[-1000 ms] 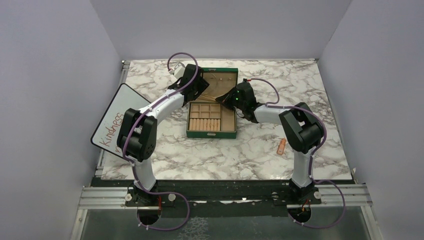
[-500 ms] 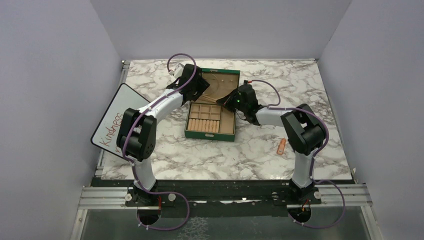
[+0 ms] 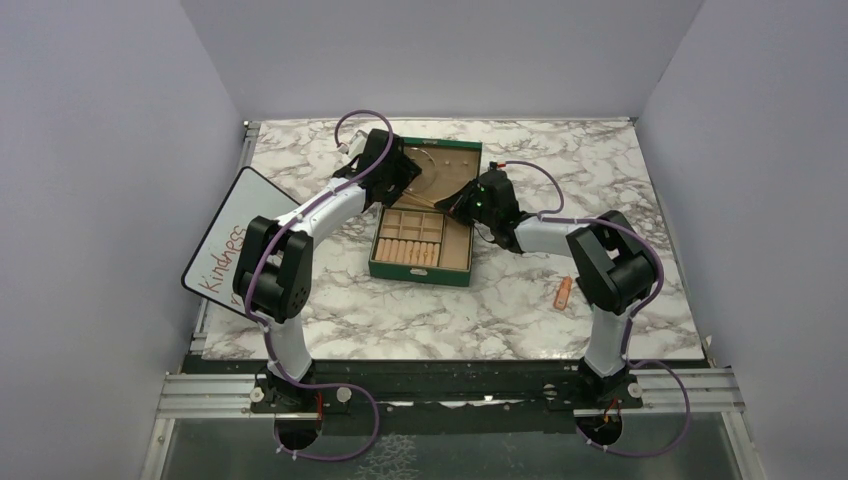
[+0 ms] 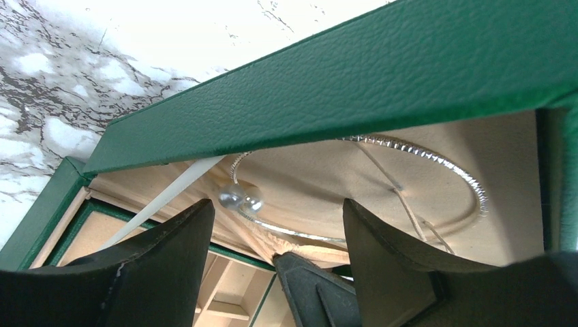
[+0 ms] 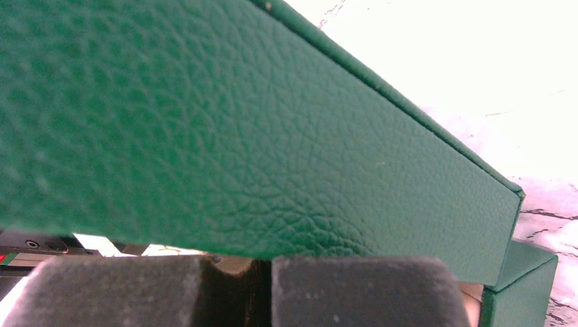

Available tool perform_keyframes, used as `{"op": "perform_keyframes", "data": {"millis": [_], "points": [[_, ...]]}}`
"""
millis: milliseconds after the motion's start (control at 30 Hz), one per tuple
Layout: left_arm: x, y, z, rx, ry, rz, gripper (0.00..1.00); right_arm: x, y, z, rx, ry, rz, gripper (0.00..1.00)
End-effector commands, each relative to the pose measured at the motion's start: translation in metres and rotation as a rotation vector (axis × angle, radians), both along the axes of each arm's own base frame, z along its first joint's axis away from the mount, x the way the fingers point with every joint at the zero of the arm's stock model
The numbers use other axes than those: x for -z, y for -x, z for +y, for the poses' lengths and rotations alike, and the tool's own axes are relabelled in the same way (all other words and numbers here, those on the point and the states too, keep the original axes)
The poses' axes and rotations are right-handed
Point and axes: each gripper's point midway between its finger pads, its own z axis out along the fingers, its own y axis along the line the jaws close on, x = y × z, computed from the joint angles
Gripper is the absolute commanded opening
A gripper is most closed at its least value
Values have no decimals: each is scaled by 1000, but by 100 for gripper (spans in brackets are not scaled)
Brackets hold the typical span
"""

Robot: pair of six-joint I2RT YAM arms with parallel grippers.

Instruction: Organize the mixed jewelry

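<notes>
The green jewelry box (image 3: 380, 268) lies open mid-table with its lid (image 3: 452, 146) raised behind the tan tray. In the left wrist view a thin wire necklace loop (image 4: 436, 161) with two small beads (image 4: 240, 198) lies against the lid's tan lining (image 4: 320, 184). My left gripper (image 3: 404, 181) is open at the lid's left side, with its jaws (image 4: 276, 208) spread in front of the loop and touching nothing. My right gripper (image 3: 456, 204) is at the lid's lower right, shut (image 5: 262, 272) on a pinch of the tan lining. The lid's green outside (image 5: 238, 122) fills the right wrist view. No rings can be made out.
A small orange marker (image 3: 563, 292) lies on the marble to the right of the box. A whiteboard reading "Kindness" (image 3: 230, 240) overhangs the table's left edge. Walls close in on the left, right and back.
My right gripper has moved slightly up and toward the front at the lid. The lid now stands a little more open. The box has shifted slightly left. The left gripper has hardly moved.
</notes>
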Motion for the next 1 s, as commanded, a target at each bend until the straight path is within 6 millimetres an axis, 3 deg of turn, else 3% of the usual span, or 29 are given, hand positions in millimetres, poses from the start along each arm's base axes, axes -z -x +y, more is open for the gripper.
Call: {"op": "perform_keyframes", "data": {"millis": [0, 200, 500, 667, 967], "points": [[-26, -16, 16, -78, 9, -83, 71, -22, 24, 16, -121, -30, -6, 1], [-30, -16, 14, -54, 3, -95, 60, -19, 24, 15, -115, -27, 6, 1], [-24, -13, 18, -29, -45, -91, 61, -42, 24, 18, -144, -66, -64, 1], [-14, -9, 23, -35, -76, -73, 52, -54, 25, 15, -151, -96, -97, 1], [-4, -2, 25, -3, -109, -49, 54, -54, 23, 12, -150, -116, -109, 1]]}}
